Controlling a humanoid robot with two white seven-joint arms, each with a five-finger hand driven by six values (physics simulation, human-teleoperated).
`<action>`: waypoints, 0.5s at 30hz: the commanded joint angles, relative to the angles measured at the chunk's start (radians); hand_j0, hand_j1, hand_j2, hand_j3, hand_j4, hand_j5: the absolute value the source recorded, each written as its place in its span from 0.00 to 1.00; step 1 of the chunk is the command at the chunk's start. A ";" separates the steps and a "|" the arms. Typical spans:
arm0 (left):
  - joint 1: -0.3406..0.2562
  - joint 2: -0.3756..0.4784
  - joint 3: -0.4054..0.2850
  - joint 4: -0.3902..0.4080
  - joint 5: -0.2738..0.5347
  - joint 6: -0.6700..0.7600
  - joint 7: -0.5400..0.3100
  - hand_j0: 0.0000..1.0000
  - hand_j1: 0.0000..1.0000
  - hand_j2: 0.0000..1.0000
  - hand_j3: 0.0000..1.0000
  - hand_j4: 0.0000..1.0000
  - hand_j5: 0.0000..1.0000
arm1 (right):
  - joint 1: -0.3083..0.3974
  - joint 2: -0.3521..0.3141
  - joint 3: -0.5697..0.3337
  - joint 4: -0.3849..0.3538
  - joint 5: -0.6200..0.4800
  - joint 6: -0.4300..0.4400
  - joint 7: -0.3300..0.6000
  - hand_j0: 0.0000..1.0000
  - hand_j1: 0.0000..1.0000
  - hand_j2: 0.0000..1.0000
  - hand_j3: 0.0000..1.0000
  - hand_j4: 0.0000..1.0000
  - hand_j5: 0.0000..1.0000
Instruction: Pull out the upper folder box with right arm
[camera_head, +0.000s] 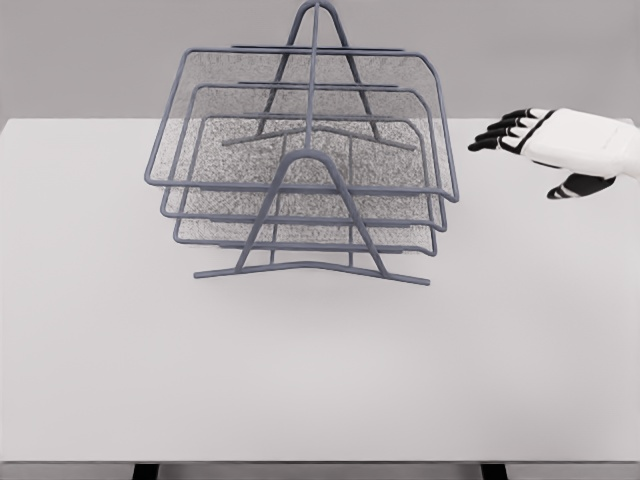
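Uppermost in the stacked rack, the upper folder box (300, 120) is a shallow tray with a rounded grey wire rim and a speckled mesh floor, sitting left of centre toward the far side of the bench (320, 370). Two similar trays lie beneath it, all carried by a wire frame (312, 215) of arched A-shaped legs whose front arch crosses the trays' near edges. The white bench is matte and plain. To the right, close beside the rack, the right hand (545, 145) hovers with its black fingers (497, 135) spread and holding nothing; its arm is cut off by the picture's edge.
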 joint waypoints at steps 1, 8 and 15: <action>0.000 0.000 -0.001 0.001 0.000 0.000 0.000 1.00 1.00 1.00 1.00 1.00 1.00 | 0.000 0.001 -0.005 0.011 0.000 -0.012 0.000 1.00 1.00 1.00 1.00 1.00 1.00; 0.000 0.000 -0.001 0.001 0.000 0.000 0.000 1.00 1.00 1.00 1.00 1.00 1.00 | -0.106 0.177 0.009 0.101 0.006 -0.012 0.000 1.00 1.00 1.00 1.00 1.00 1.00; 0.000 0.000 0.001 0.001 0.000 0.000 0.000 1.00 1.00 1.00 1.00 1.00 1.00 | -0.121 0.202 0.094 0.129 0.007 -0.012 0.000 1.00 1.00 1.00 1.00 1.00 1.00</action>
